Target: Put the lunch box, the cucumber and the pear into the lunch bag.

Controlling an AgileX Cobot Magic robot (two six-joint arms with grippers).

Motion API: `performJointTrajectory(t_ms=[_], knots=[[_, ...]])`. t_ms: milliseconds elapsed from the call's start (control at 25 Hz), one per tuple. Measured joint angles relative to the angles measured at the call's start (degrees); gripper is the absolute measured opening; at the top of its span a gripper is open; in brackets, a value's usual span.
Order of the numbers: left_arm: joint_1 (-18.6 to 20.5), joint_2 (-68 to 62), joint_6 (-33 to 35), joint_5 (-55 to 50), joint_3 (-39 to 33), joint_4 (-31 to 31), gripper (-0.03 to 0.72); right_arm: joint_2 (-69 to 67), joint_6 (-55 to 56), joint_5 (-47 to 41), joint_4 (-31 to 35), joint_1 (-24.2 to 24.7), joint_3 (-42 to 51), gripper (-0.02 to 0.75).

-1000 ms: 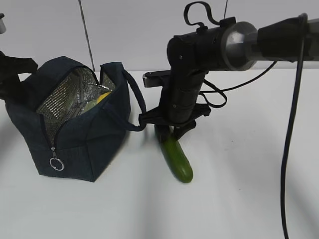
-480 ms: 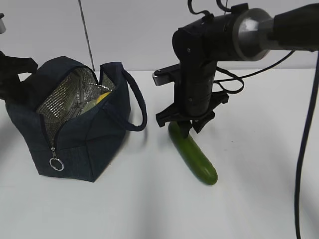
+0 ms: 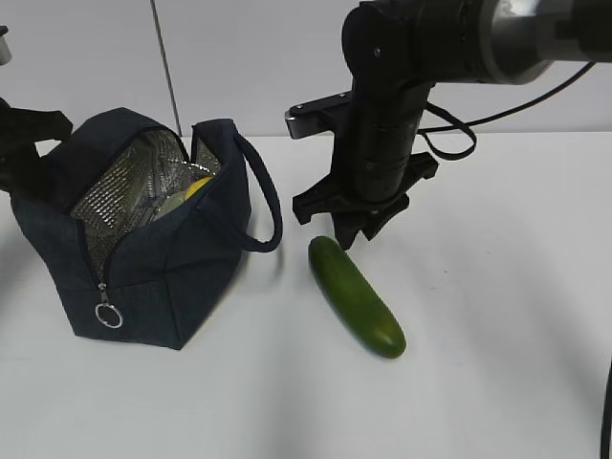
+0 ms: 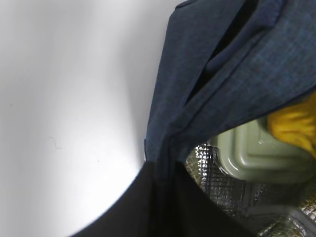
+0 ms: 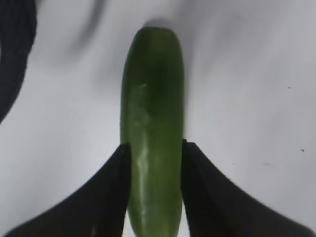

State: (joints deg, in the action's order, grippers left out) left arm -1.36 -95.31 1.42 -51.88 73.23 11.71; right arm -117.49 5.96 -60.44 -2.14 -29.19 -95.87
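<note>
The dark navy lunch bag (image 3: 153,268) stands open at the left, showing its silver lining. Inside it lie the sage-lidded lunch box (image 4: 256,158) and the yellow pear (image 4: 296,123); both peek out in the exterior view, the pear (image 3: 198,186) above the box. My left gripper (image 3: 33,143) is shut on the bag's far rim (image 4: 168,173). The dark green cucumber (image 3: 356,298) lies flat on the table, to the right of the bag. My right gripper (image 3: 354,234) hangs just above its near end. Its jaws stand partly open, with the cucumber (image 5: 153,123) below them.
The bag's strap handle (image 3: 263,206) loops out toward the cucumber's near end. The zipper's silver ring pull (image 3: 109,316) hangs at the bag's front corner. White table (image 3: 478,363) stretches right and in front of the cucumber. A wall stands behind.
My right gripper has risen and shifted right. The cucumber swung its far end to the right and now lies fully in view on the table, below the fingers. The bag and left gripper have not moved.
</note>
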Motion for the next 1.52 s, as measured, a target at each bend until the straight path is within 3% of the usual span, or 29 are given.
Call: performJointTrajectory(t_ms=[160, 200, 240, 440, 800, 1080, 1520], knots=[[0.0, 0.0, 0.0, -0.1, 0.0, 0.0, 0.012, -1.6, -1.2, 0.7, 2.1, 0.0, 0.0, 0.305], [0.0, 0.0, 0.0, -0.1, 0.0, 0.0, 0.012, -2.3, -1.3, 0.7, 2.1, 0.0, 0.0, 0.39], [0.0, 0.0, 0.0, -0.1, 0.0, 0.0, 0.012, -3.1, -1.4, 0.7, 2.1, 0.0, 0.0, 0.417], [0.0, 0.0, 0.0, -0.1, 0.0, 0.0, 0.012, -6.0, -1.4, 0.9, 0.8, 0.0, 0.0, 0.474], [0.0, 0.0, 0.0, -0.1, 0.0, 0.1, 0.012, -9.3, 0.0, 1.0, -2.4, 0.0, 0.0, 0.476], [0.0, 0.0, 0.0, -0.1, 0.0, 0.2, 0.012, -9.3, 0.2, 1.0, -2.5, 0.0, 0.0, 0.401], [0.0, 0.0, 0.0, -0.1, 0.0, 0.3, 0.012, -9.1, 0.2, -2.2, -4.2, 0.0, 0.0, 0.396]])
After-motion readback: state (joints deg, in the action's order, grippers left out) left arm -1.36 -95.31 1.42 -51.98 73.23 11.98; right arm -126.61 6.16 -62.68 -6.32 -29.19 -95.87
